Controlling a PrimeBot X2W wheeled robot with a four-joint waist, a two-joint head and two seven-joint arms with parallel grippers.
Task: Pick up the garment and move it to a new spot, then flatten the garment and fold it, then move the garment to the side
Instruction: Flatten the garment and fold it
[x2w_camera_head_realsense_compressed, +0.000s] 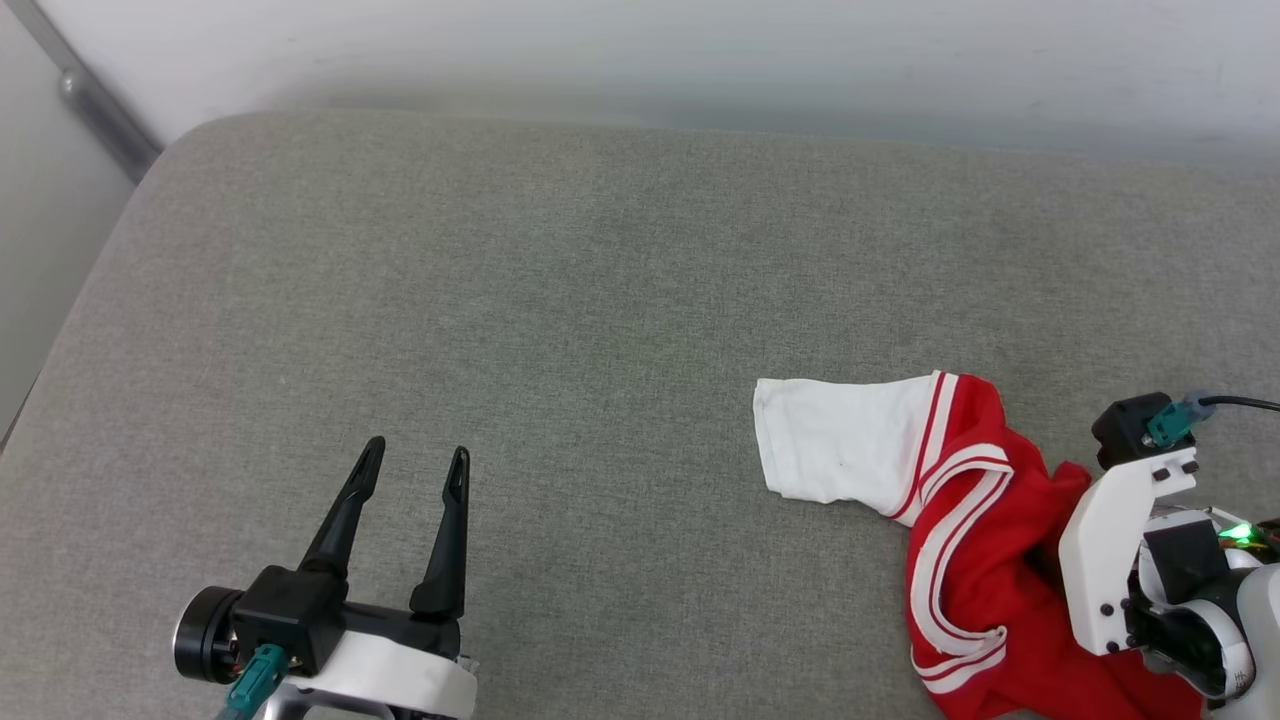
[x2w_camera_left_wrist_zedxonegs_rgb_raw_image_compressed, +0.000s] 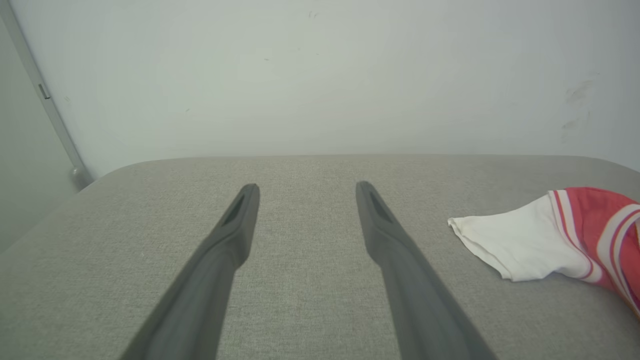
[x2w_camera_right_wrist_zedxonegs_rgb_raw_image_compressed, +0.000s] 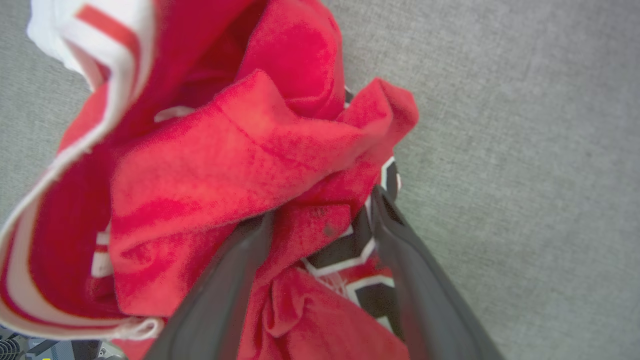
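the garment (x2w_camera_head_realsense_compressed: 970, 560) lies crumpled on the grey padded surface (x2w_camera_head_realsense_compressed: 600, 300), the right gripper (x2w_camera_right_wrist_zedxonegs_rgb_raw_image_compressed: 322, 210) apart astride one red fold, the left gripper (x2w_camera_head_realsense_compressed: 417, 450) wide apart well to the garment's left.

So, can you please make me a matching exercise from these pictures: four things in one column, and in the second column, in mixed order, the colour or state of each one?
Things
1. left hand
2. right hand
3. sleeve
4. pad

States
A. grey, lies under everything
B. open, nothing between its fingers
C. white, lies flat on the pad
D. fingers apart, down in the crumpled red jersey

Pairs: 1-B, 2-D, 3-C, 4-A
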